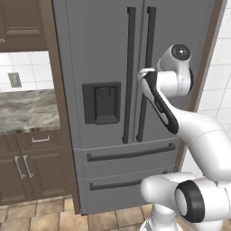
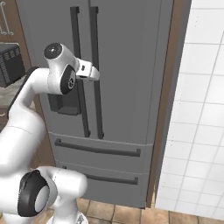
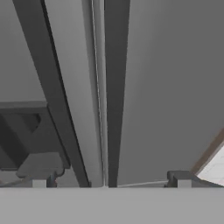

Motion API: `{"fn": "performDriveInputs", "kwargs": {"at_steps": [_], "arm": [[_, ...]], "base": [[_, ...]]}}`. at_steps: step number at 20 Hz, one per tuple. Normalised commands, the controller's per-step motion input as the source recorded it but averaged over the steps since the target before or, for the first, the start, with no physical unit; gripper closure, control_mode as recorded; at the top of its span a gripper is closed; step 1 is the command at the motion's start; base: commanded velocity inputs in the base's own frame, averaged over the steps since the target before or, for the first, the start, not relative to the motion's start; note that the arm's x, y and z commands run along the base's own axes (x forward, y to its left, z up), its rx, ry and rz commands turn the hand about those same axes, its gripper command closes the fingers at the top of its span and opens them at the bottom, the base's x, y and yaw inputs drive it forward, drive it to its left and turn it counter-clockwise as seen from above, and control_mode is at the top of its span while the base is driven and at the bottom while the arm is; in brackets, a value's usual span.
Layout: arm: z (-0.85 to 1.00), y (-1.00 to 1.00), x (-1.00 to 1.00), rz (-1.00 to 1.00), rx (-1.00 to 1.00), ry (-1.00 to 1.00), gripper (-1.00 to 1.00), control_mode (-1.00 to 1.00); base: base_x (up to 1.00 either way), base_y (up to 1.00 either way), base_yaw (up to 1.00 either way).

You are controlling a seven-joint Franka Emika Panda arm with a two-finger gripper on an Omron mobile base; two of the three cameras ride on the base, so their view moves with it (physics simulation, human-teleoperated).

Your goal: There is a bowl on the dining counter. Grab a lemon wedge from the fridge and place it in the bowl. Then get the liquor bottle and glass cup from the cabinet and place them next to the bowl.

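The fridge [image 1: 113, 67] stands shut in front of the robot, both upper doors closed and the two drawers below pushed in. The lemon wedge is presumably still inside, so a door has to open first. Two dark vertical handles [image 1: 131, 72] run side by side along the centre seam, and the arm is raised toward the right-hand one, most likely to pull that door. In the hand view the gripper [image 3: 111, 181] faces the seam with its fingertips [image 3: 179, 178] spread wide apart, empty, the right handle [image 3: 114, 87] lying between them. Whether the fingers already touch the handle is hard to tell. A marble counter [image 1: 27, 110] sits left of the fridge.
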Motion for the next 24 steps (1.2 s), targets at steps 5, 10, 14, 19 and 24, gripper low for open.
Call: {"fn": "performDriveInputs", "kwargs": {"at_steps": [5, 10, 14, 19, 24], "arm": [[0.0, -0.15, 0.22, -0.06, 0.0, -0.1, -1.0, -1.0], [0.0, -0.08, 0.41, 0.0, 0.02, 0.0, -1.0, -1.0], [0.0, 0.0, 0.51, 0.05, 0.04, 0.02, -1.0, -1.0], [0.0, 0.0, 0.46, 0.07, 0.0, 0.0, -1.0, -1.0], [0.0, -0.04, 0.45, 0.06, 0.0, 0.0, -1.0, -1.0]], "base": [[0.0, 0.0, 0.0], [0.0, 0.0, 0.0], [0.0, 0.0, 0.0], [0.0, 0.0, 0.0], [0.0, 0.0, 0.0]]}}
